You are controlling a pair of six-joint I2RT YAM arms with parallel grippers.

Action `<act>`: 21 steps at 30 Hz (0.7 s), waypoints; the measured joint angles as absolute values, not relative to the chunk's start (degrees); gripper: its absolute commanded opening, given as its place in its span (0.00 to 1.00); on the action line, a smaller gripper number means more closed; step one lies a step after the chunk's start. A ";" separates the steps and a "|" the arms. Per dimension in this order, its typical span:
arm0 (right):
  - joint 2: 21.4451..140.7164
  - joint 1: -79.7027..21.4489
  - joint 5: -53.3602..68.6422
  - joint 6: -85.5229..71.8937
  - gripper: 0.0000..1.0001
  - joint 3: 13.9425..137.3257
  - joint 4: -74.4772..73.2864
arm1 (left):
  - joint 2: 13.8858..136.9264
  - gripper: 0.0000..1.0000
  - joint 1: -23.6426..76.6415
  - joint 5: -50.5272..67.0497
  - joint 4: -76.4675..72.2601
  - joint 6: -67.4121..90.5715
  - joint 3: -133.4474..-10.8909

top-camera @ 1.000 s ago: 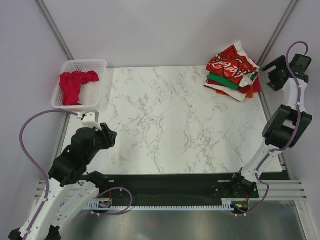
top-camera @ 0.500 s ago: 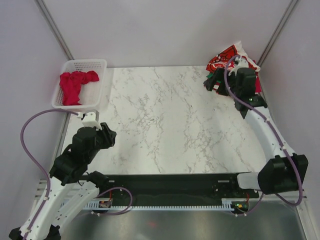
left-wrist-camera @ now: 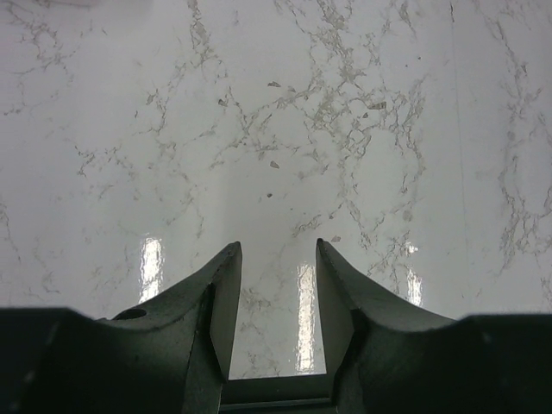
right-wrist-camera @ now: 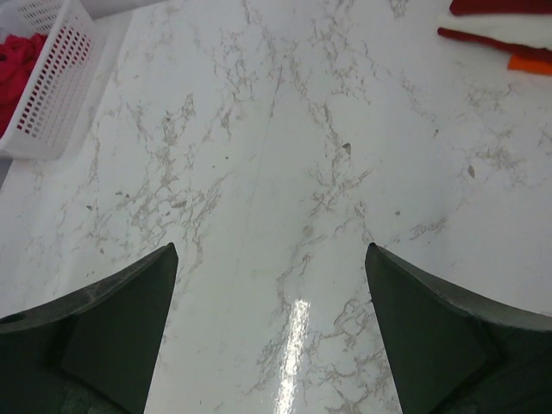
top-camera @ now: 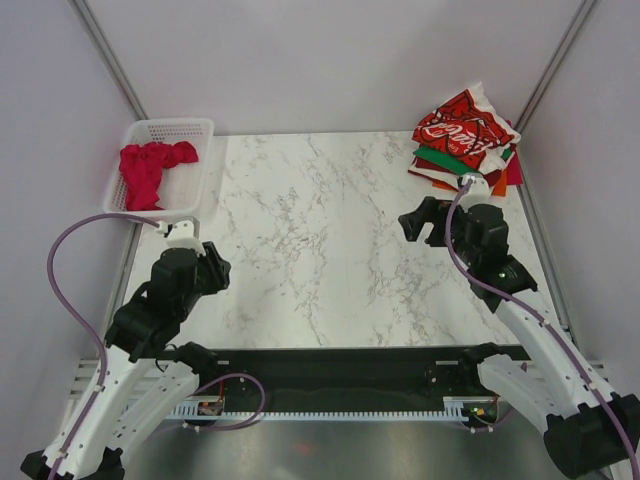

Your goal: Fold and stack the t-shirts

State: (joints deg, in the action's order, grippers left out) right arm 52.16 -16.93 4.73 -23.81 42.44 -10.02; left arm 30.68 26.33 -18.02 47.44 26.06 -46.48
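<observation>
A stack of folded t-shirts (top-camera: 465,145) lies at the table's back right: a red and white Coca-Cola one on top, with green, dark-red, orange and white edges below. Its edge shows in the right wrist view (right-wrist-camera: 496,30). A crumpled red t-shirt (top-camera: 150,170) lies in the white basket (top-camera: 195,128). My right gripper (top-camera: 415,220) is wide open and empty over bare marble, left of and nearer than the stack, pointing left. My left gripper (top-camera: 215,268) is open and empty over the table's near left part.
The marble table (top-camera: 320,240) fills the middle. The basket stands at the back left corner and shows in the right wrist view (right-wrist-camera: 52,95) with the red shirt (right-wrist-camera: 13,69) inside. Grey walls and metal posts close in the back.
My right arm has swung from the far right corner, over the stack, down to the middle right of the table. The left arm has barely moved.
</observation>
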 measured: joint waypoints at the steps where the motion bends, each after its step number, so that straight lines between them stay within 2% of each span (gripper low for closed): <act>1: 50.70 -16.91 4.10 -23.70 0.98 42.37 -9.96 | 30.81 0.47 26.30 -18.06 47.44 26.06 -46.48; 9: 45.47 -17.12 -3.84 -23.59 0.98 41.43 -9.93 | 31.79 0.49 26.30 -19.09 47.46 26.04 -46.70; 11: 45.10 -17.45 -6.68 -23.66 0.98 40.88 -10.09 | 33.30 0.54 26.30 -20.67 47.48 26.02 -47.64; 13: 44.62 -18.00 -9.45 -23.75 0.98 40.60 -10.55 | 36.12 0.62 26.30 -23.09 47.37 25.26 -49.89; 17: 43.42 -18.63 -12.73 -23.83 0.98 40.51 -11.00 | 46.89 0.65 24.97 -27.46 44.29 21.50 -58.78; 21: 42.39 -18.65 -14.66 -24.16 0.98 40.51 -11.35 | 61.54 0.67 19.16 -26.33 41.56 18.65 -74.63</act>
State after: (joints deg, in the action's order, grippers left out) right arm 42.39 -18.65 -14.66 -24.16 40.51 -11.35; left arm 61.54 19.16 -26.33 41.56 18.65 -74.63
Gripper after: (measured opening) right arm 0.979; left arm 0.664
